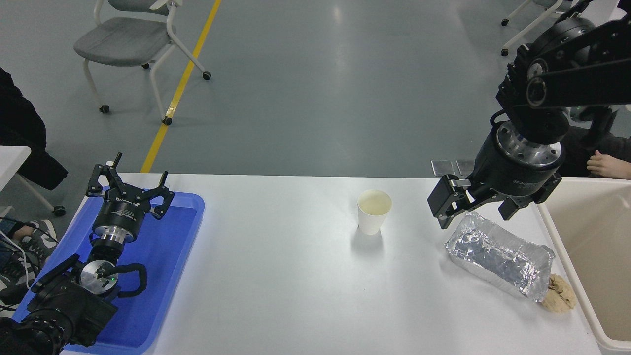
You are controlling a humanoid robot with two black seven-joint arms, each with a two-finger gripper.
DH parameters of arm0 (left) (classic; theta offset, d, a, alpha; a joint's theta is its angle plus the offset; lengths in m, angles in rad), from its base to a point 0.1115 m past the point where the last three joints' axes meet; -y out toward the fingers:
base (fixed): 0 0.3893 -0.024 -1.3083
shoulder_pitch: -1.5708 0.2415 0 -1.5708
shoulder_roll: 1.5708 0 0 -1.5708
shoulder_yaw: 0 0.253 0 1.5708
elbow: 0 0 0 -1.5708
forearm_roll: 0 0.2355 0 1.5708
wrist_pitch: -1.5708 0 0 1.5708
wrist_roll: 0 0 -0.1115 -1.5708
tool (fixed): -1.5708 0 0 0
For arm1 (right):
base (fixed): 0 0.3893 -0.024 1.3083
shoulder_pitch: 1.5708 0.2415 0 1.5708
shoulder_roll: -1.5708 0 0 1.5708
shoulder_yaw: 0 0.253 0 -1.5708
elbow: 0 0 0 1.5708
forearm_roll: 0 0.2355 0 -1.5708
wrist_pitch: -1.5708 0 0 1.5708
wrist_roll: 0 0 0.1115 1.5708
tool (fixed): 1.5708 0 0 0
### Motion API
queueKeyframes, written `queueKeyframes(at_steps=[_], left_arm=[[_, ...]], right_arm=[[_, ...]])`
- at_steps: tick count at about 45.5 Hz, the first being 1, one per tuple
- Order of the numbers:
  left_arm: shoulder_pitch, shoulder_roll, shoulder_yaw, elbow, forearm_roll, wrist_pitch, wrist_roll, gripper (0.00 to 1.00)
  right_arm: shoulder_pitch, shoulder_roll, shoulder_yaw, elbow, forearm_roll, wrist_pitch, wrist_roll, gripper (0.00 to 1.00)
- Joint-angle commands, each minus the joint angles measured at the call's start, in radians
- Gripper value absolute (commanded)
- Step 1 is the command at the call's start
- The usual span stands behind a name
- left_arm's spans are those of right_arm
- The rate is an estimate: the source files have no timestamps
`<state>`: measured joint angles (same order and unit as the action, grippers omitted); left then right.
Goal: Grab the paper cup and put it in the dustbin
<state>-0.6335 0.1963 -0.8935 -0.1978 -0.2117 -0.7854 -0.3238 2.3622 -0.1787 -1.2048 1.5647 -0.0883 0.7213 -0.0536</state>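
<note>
The right arm reaches in from the upper right edge, its wrist bent so the right gripper [477, 213] hangs pointing down over the far right part of the white table [276, 296]. Its fingers are spread apart and hold nothing; they hover high above the far end of the crumpled foil packet [500, 255]. The left arm sits at the lower left over the blue tray [162, 276], and the left gripper [130, 183] points away from me with its fingers splayed wide.

The paper cup [374, 211] stands upright near the table's far edge, a little right of centre, mouth up, its long axis vertical and its narrow base on the tabletop. It is off to the left of the right gripper, not touching it, with bare table all around. The dustbin [557, 231] stands at the table's right edge, to the right of the foil packet. A tan crumpled lump [559, 294] lies between packet and bin. A person's hand [607, 164] rests behind the bin.
</note>
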Motion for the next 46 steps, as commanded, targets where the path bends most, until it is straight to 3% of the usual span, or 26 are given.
queueKeyframes(at_steps=[1,24,34,46], left_arm=[[-0.002,0.0,0.001,0.0,0.0,0.0,0.002,1.0],[-0.002,-0.002,0.001,0.0,0.0,0.0,0.002,1.0],[-0.002,-0.002,0.001,0.0,0.0,0.0,0.002,1.0],[-0.002,-0.002,0.001,0.0,0.0,0.0,0.0,1.0]], right_arm=[[-0.11,0.034,0.04,-0.12,-0.002,-0.092,0.0,1.0],[-0.497,0.156,0.114,-0.506,-0.007,-0.431,0.0,1.0],[-0.655,0.179,0.159,-0.624,-0.014,-0.496,0.0,1.0],[-0.837,0.177,0.221,-0.759,-0.111,-0.539,0.0,1.0]])
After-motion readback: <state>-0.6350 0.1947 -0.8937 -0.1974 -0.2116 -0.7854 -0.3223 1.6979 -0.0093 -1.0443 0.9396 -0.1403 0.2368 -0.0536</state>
